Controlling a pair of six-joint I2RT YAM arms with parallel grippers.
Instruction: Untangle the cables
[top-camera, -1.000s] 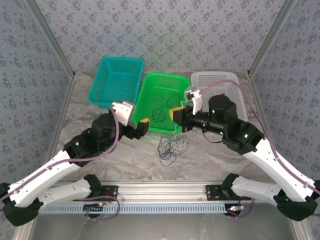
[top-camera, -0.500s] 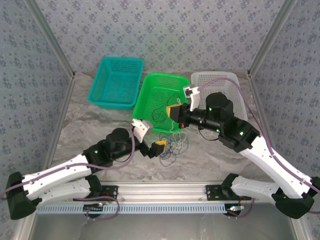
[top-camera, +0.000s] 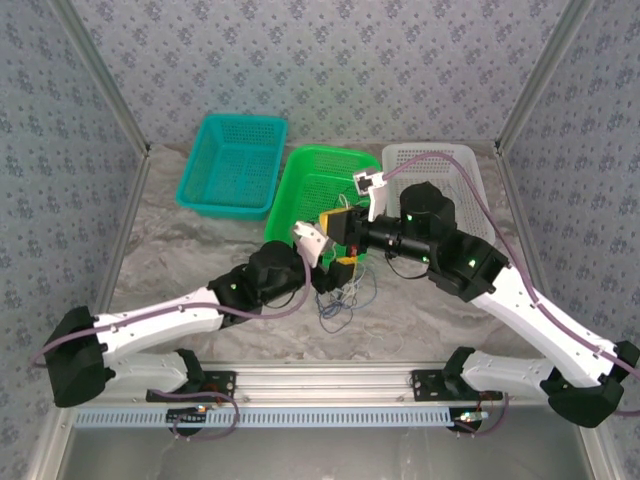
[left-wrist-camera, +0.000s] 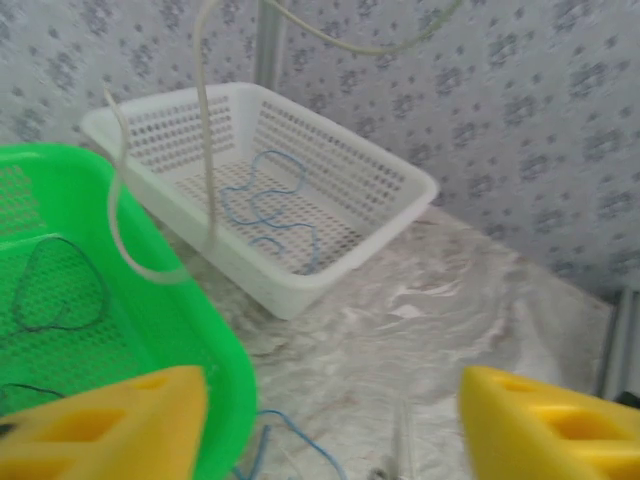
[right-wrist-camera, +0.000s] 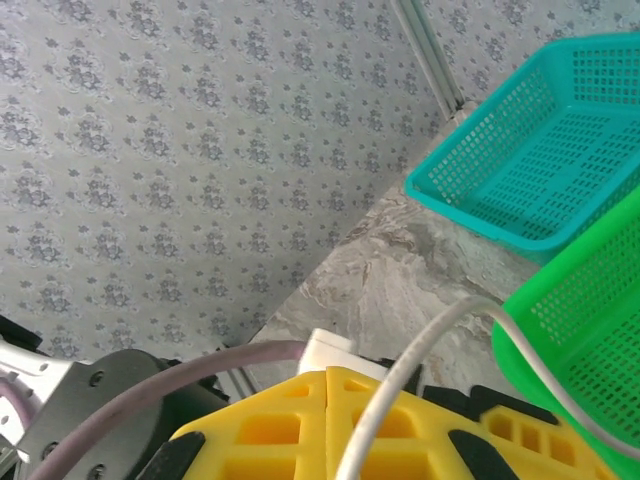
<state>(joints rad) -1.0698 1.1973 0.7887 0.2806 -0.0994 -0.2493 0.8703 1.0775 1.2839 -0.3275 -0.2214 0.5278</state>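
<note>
On the counter (top-camera: 430, 320), at 6 o'clock from the green basket (top-camera: 300, 195), lies the cable tangle (top-camera: 338, 305). Left hand (top-camera: 344, 268) hangs over it, half spread, gripping nothing. At its 12 o'clock, right hand (top-camera: 336, 224) is pinched on a whitish cable (left-wrist-camera: 203, 120). Farther: a dark cable (left-wrist-camera: 60, 290) in the green basket, a blue cable (left-wrist-camera: 262, 195) in the white basket (left-wrist-camera: 400, 180).

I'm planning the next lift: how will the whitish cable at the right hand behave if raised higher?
Probably floppy: the whitish cable hangs in slack curves below the right hand. Likely very light, being so thin. It may drag the tangle on the table along, so expect snagging.
</note>
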